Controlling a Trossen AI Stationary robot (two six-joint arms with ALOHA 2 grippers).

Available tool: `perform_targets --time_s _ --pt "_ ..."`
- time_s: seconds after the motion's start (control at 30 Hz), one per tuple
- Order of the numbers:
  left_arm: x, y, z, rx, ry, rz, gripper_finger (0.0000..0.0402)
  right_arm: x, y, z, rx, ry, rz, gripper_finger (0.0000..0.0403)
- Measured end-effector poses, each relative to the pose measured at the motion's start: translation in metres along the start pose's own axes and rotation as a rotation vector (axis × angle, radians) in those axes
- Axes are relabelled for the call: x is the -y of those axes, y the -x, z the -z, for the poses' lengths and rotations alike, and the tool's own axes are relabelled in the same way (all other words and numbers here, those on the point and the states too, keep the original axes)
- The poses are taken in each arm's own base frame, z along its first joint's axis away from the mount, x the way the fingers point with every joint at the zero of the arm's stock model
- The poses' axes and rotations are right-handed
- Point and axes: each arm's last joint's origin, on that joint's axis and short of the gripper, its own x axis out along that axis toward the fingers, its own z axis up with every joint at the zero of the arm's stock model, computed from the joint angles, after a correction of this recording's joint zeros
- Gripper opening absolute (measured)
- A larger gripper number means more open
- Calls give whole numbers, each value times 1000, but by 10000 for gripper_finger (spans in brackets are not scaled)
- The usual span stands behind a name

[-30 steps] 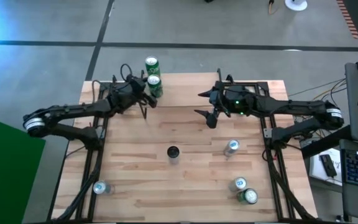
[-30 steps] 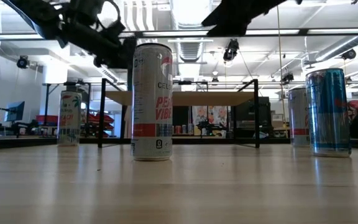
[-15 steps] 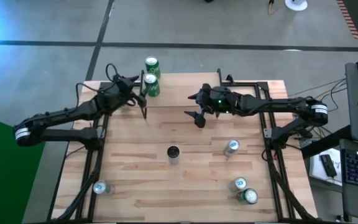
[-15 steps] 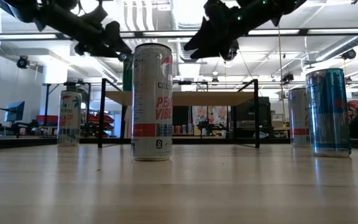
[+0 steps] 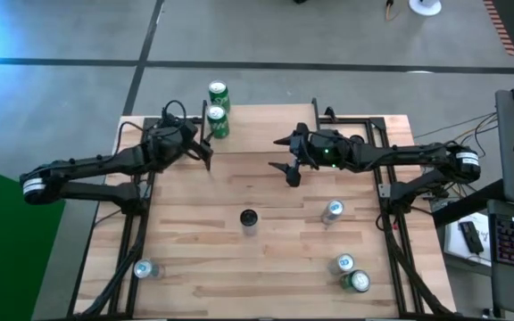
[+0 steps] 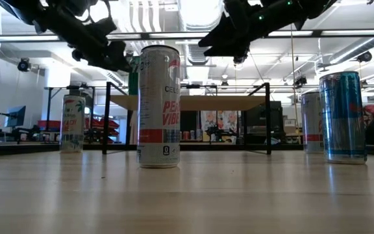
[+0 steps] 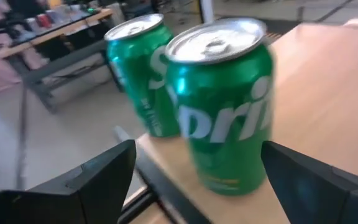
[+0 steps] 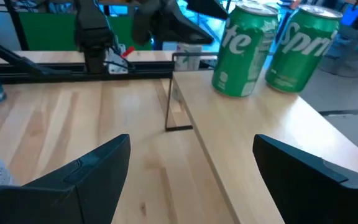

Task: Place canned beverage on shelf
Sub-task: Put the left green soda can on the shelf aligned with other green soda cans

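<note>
Sprite cans (image 5: 218, 123) (two, green) stand upright together on the shelf (image 5: 266, 129) at the table's far edge. Left gripper (image 5: 205, 147), fingers spread and holding nothing, hovers just beside the nearer can. Right gripper (image 5: 286, 159), likewise spread and empty, hangs over the shelf's front edge.

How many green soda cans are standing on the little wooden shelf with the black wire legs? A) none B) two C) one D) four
B: two green Sprite cans, one nearer the table's middle and the other behind it, stand upright side by side at the end of the low wooden shelf by the left pincer; both wrist views show the pair.
</note>
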Motion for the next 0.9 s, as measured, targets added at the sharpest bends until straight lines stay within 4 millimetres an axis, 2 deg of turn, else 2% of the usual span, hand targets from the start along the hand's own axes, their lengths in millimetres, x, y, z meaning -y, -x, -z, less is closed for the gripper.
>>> perform_targets --time_s 0.33,0.9 --pt "9 -14 0 25 -26 -11 332 1 0 0 0 17 7 329" --pt "-3 -25 0 23 -1 -78 332 1 0 0 -1 17 7 329"
